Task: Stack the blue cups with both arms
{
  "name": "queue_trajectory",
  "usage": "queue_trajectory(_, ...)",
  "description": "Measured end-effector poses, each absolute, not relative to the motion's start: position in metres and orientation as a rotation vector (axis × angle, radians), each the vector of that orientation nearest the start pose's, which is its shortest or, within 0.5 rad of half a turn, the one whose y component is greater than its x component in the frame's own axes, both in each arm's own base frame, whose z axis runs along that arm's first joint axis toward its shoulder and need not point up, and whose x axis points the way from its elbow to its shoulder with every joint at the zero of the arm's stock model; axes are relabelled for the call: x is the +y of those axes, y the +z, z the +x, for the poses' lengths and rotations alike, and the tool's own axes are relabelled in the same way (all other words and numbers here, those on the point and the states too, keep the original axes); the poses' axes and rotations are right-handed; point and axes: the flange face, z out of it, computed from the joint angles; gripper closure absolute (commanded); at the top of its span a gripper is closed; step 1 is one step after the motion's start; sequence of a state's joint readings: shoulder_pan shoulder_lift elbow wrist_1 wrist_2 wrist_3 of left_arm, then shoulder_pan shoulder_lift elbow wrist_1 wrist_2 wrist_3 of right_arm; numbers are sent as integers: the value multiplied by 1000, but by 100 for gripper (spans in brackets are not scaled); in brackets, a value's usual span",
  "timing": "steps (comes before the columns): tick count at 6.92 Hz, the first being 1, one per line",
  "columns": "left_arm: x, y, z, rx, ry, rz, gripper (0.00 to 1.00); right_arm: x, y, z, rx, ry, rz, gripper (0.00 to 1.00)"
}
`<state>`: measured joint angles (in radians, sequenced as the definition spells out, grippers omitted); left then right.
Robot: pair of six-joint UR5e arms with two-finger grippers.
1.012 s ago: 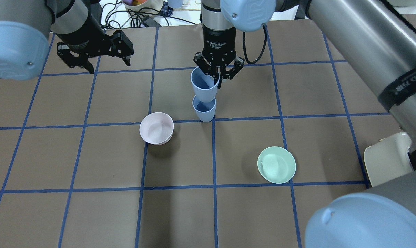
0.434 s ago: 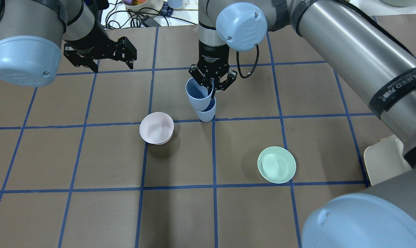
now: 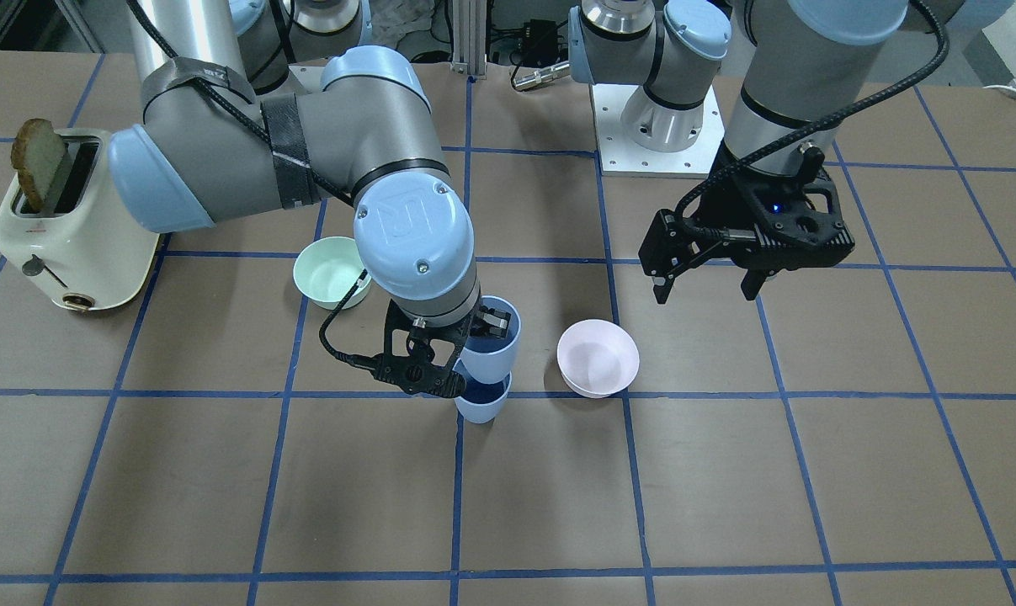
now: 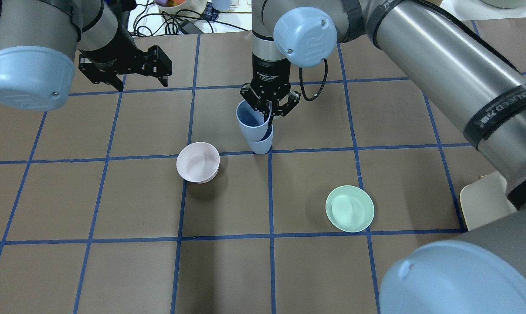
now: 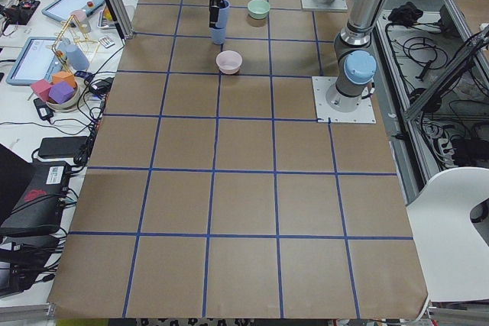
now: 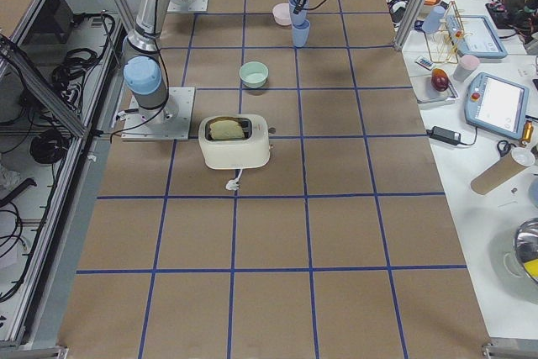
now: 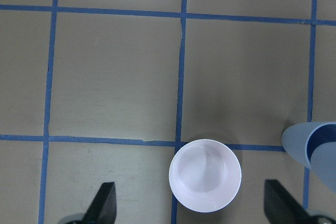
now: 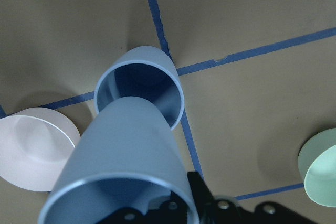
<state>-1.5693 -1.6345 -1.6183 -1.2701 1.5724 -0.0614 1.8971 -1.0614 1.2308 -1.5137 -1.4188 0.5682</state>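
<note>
My right gripper is shut on the rim of one blue cup and holds it tilted, its base at the mouth of the second blue cup, which stands upright on the table. In the front view the held cup sits over the standing cup. The right wrist view shows the held cup overlapping the standing cup's rim. My left gripper is open and empty, raised at the far left, also seen in the front view.
A pale pink bowl stands left of the cups, below my left gripper. A mint-green bowl sits nearer, to the right. A cream toaster with toast stands at the right edge. Cables lie beyond the far edge.
My right gripper has come down and toward the standing cup, bringing the held cup's base from above it to its mouth. My left gripper shifted slightly and stays open.
</note>
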Motion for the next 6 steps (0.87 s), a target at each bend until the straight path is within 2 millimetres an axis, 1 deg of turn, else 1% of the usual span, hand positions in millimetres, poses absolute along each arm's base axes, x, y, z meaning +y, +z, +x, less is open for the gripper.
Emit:
queue_trajectory(4,-529,467,-132,3130,-305,-99,0,-593,351,347,3053,400,420,100)
queue_trajectory(6,-529,467,-132,3129,-305,-99,0,-594,348,345,3048,409,426,100)
